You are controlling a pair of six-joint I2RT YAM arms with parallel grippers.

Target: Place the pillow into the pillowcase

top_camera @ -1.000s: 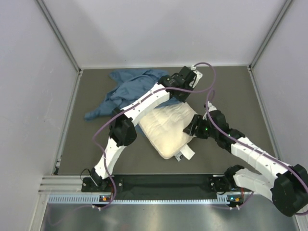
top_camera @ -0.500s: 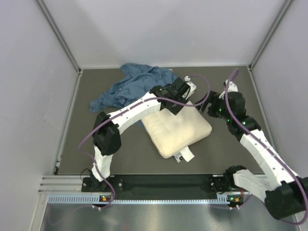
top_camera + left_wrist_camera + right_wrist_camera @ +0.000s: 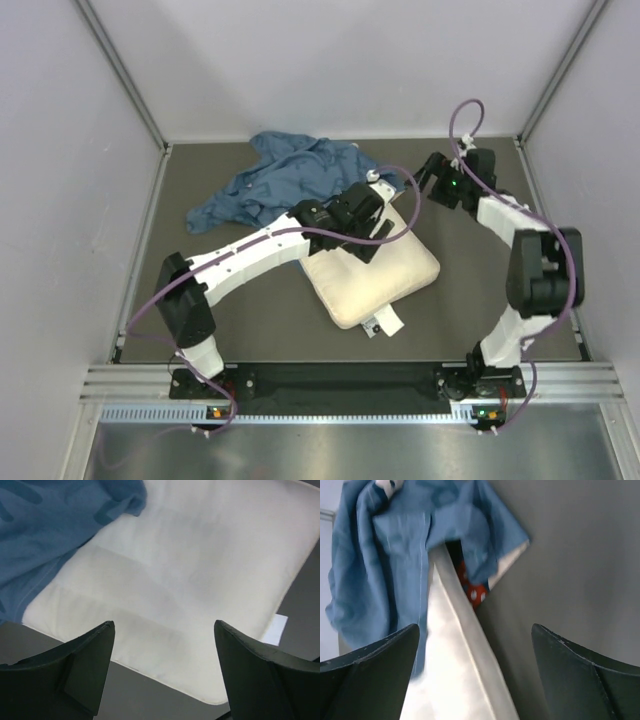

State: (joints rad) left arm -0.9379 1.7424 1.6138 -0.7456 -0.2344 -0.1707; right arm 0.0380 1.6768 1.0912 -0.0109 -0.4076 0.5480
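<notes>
The cream-white pillow (image 3: 385, 275) lies flat mid-table, its tag (image 3: 385, 325) at the near end. The crumpled blue pillowcase (image 3: 290, 180) lies at the far left and overlaps the pillow's far corner. My left gripper (image 3: 368, 228) hovers over the pillow's far part. In the left wrist view the gripper (image 3: 162, 625) is open above the pillow (image 3: 190, 570), with the pillowcase (image 3: 45, 530) beyond. My right gripper (image 3: 428, 185) hangs past the pillow's far corner. The right wrist view shows this gripper (image 3: 475, 630) open and empty, facing the pillow (image 3: 455, 680), the pillowcase (image 3: 385, 555) and a red bow print (image 3: 472, 587).
The dark grey table (image 3: 480, 300) is enclosed by pale walls (image 3: 60, 200) on the left, back and right. A metal rail (image 3: 330, 390) with both arm bases runs along the near edge. Purple cables loop above both arms.
Both grippers have opened and let go. The left arm drew back from the far edge to the pillow. The right arm swung from the pillow's near right to the far right. The pillow settled flat.
</notes>
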